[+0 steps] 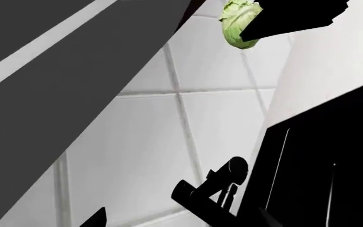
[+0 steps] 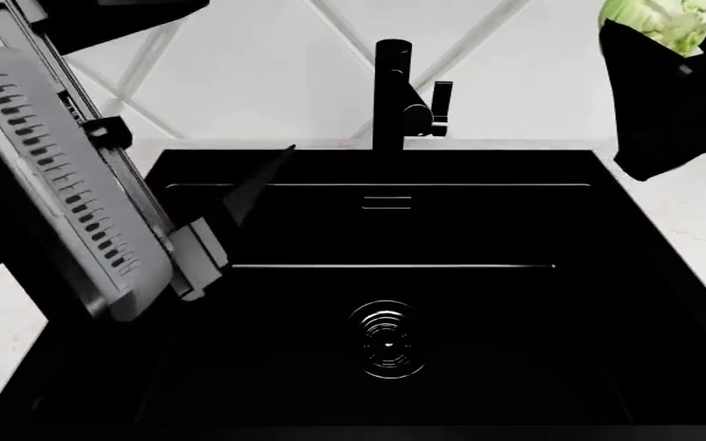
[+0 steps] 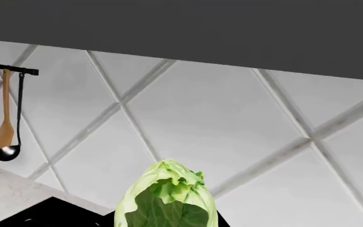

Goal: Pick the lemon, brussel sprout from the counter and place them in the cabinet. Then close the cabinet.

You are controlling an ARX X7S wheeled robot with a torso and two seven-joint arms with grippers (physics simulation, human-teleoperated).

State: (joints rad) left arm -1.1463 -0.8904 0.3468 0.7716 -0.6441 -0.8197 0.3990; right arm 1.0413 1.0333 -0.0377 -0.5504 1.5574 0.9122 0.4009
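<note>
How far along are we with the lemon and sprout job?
In hand: the right tool holds the pale-green leafy brussel sprout, lifted above the white marble-look counter beside the black rectangular sink. Nothing looks finished: no yellow lemon or cabinet interior is in view. Left: stow both, close the cabinet.

Sprout [image 3: 168, 201] leafy, veined, matt, between right jaws. Sink [image 2: 476, 303] black, glossy. Faucet [image 2: 397, 101] matt black. Wall tiles [image 3: 219, 123] smooth white. Counter [image 2: 697, 211] speckled marble-look.
</note>
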